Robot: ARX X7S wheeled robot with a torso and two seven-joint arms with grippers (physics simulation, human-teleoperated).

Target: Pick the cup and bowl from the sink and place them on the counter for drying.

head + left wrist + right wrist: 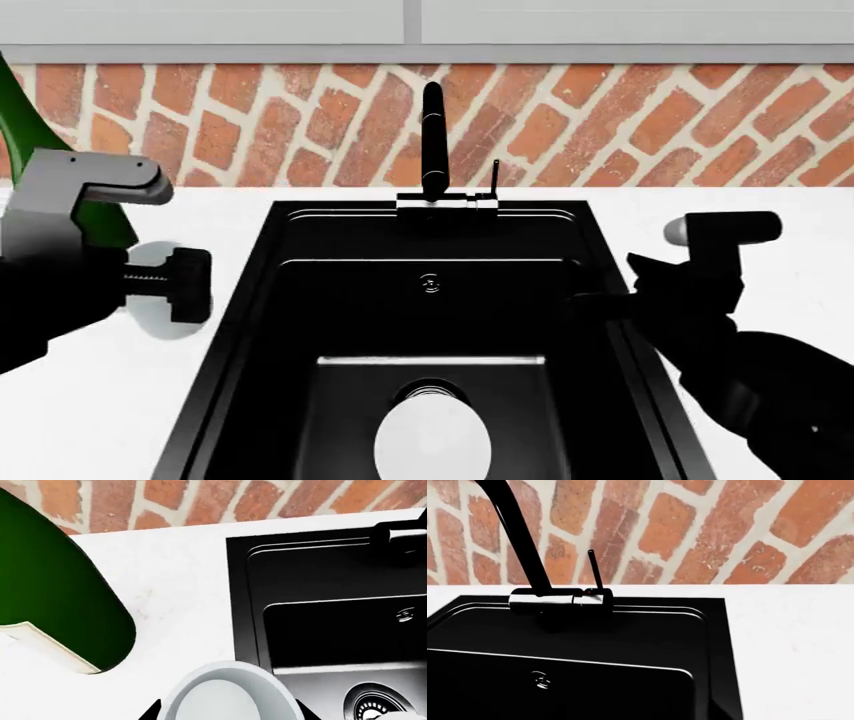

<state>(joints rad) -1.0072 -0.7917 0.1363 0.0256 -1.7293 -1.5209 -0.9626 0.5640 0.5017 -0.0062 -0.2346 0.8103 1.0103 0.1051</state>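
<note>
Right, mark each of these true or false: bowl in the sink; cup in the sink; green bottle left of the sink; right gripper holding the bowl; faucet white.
1. The bowl lies in the sink. True.
2. The cup is in the sink. False: it is over the counter, between the fingers of the left gripper.
3. A green bottle stands left of the sink. True.
4. The right gripper holds the bowl. False: the bowl lies free in the basin.
5. The faucet is white. False: it is black.

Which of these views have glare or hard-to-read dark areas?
Head view: sink walls merge into flat black; both arms are unlit silhouettes. Left wrist view: pale sheen on the basin floor; bottle fills a corner. Right wrist view: bright highlight on the faucet base.
</note>
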